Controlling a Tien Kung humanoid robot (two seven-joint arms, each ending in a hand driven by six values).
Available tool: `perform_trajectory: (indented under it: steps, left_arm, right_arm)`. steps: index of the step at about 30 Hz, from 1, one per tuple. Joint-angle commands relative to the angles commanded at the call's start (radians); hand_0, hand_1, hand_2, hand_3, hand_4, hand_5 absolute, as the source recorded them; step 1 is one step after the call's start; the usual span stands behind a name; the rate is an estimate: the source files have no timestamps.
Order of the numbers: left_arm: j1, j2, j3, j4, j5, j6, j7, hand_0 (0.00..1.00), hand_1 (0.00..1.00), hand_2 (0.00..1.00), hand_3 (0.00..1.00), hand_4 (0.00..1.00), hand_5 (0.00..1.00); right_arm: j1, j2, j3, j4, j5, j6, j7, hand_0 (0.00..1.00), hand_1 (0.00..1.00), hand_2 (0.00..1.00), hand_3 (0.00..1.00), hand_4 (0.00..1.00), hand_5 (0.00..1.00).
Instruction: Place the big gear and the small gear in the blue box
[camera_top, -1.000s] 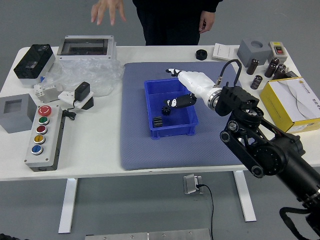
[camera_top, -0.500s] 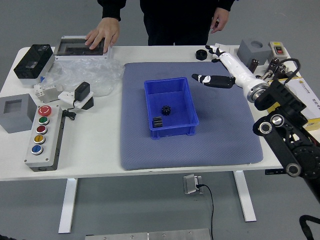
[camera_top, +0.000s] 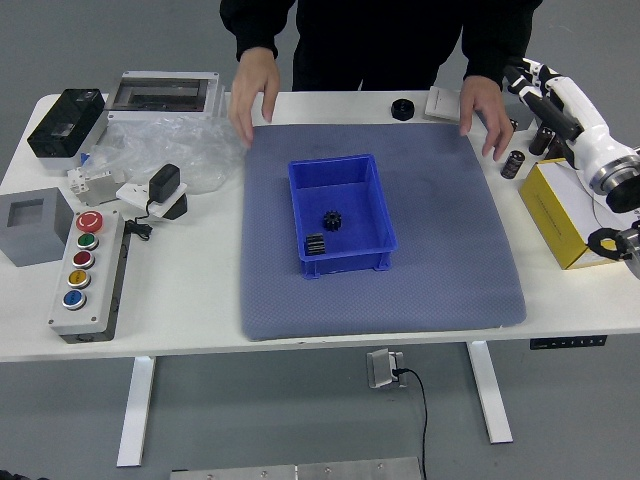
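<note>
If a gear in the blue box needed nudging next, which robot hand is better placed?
Right, I'd judge: the right hand is in view, apparently empty, beyond and to the right of the blue box. The left hand is out of view.

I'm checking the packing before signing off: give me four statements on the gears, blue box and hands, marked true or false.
1. Two dark gears lie inside the blue box. True.
2. The blue box stands on the yellow box. False: it stands on the mat.
3. The person's hands reach into the blue box. False: both are by the mat's far corners.
4. The right robot hand is outside the blue box. True.
</note>
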Motion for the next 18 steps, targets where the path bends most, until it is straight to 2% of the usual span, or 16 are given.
perform_trajectory:
  steps: [5, 18]
  left_arm:
    - [0.005, 0.006, 0.001, 0.000, 0.011, 0.003, 0.000, 0.785, 0.757, 0.748, 0.683, 0.568, 0.252]
    - [0.016, 0.019, 0.011, 0.000, 0.035, 0.003, 0.000, 0.787, 0.763, 0.753, 0.707, 0.600, 0.271]
  right_arm:
    - [-0.004, -0.003, 0.027, 0.005, 0.085, 0.003, 0.007, 0.960, 0.896, 0.944, 0.894, 0.664, 0.930]
    - [-0.014, -0.004, 0.055, 0.012, 0.163, 0.016, 0.016, 0.944, 0.871, 0.902, 0.859, 0.662, 0.919]
